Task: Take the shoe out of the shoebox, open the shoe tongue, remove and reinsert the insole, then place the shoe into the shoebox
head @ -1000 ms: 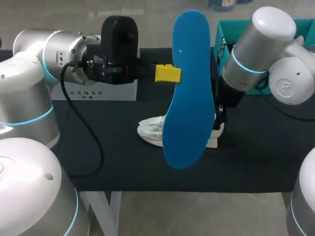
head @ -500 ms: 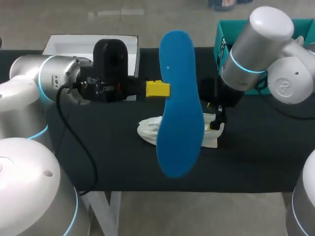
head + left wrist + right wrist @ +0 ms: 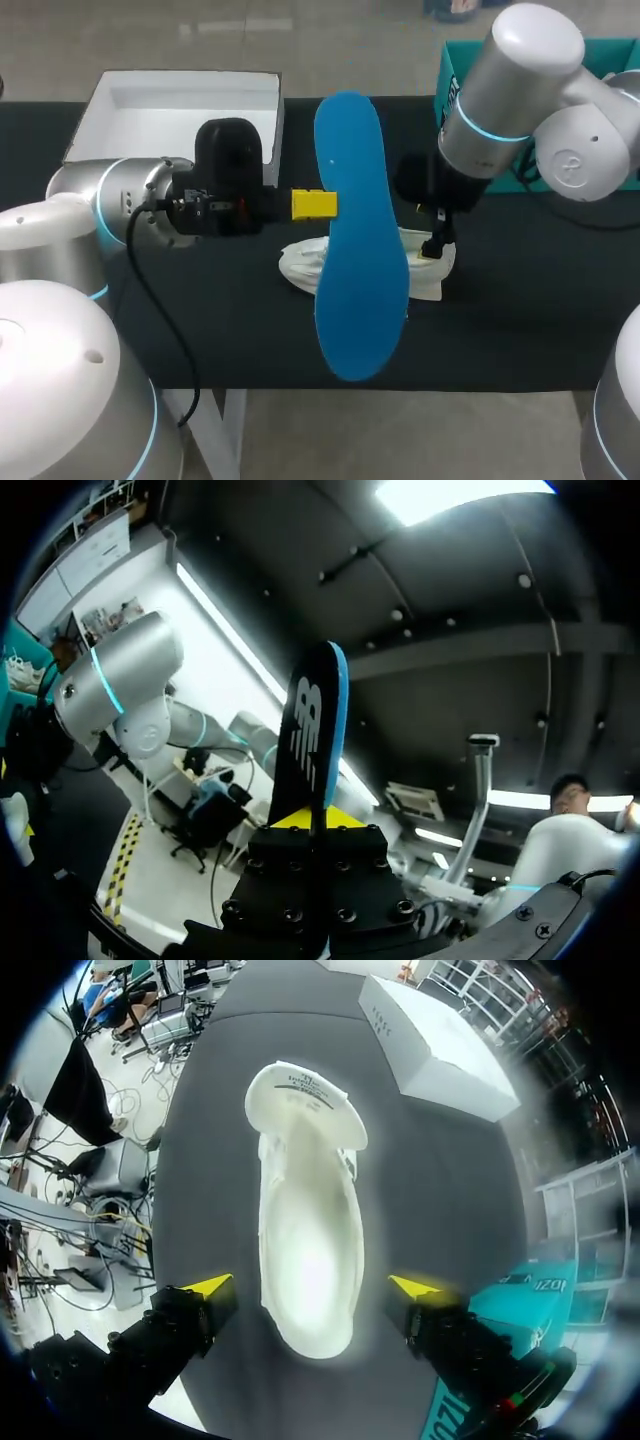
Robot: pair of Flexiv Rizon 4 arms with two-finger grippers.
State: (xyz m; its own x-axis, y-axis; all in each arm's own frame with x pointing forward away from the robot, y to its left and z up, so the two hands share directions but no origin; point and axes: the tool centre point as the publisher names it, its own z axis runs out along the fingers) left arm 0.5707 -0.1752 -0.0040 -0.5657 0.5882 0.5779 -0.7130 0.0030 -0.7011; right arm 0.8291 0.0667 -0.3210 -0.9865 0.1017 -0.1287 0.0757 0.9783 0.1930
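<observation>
Black table: one white shoe; one blue insole clamped upright in left gripper; right gripper spread wide, empty, above the shoe.

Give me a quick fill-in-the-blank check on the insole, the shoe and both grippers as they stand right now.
1. The left gripper is shut on the insole, which is ____ in colour and held up in the air.
2. The right gripper hangs over the shoe with its fingers ____.
3. The shoe, ____ in colour, rests on the black table, not in the shoebox.
Missing words: blue; open; white.
</observation>
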